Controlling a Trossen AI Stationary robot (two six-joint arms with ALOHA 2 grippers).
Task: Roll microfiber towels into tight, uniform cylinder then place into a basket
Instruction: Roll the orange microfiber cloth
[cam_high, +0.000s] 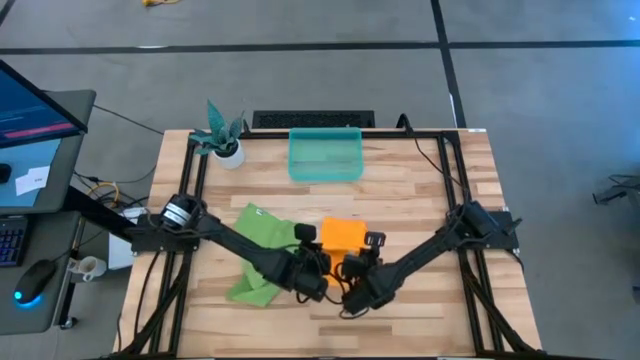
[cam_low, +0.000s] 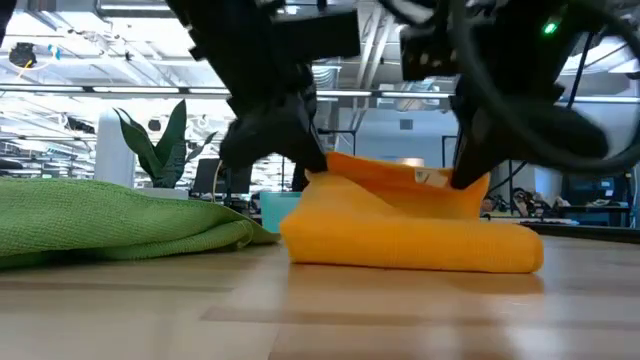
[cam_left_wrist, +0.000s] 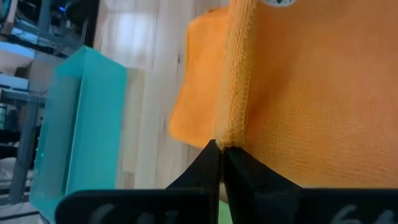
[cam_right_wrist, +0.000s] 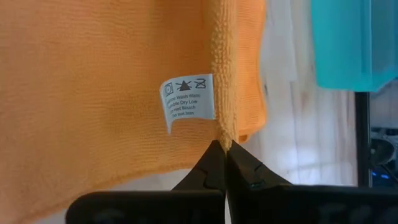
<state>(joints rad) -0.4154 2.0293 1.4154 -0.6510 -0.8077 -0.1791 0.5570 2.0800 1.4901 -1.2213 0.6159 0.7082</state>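
Jaws of both the left gripper and right gripper pinch the soft orange-yellow microfiber towel's hem near the wooden table's middle; rolling is just starting, and next calls for turning that hem over evenly.

Green towel partly hidden under left arm.

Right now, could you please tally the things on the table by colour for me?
Orange towel, pinched at its edge by the left gripper and the right gripper: 1
Green towel: 1
Teal bin: 1
White pot with a teal plant: 1
Total: 4
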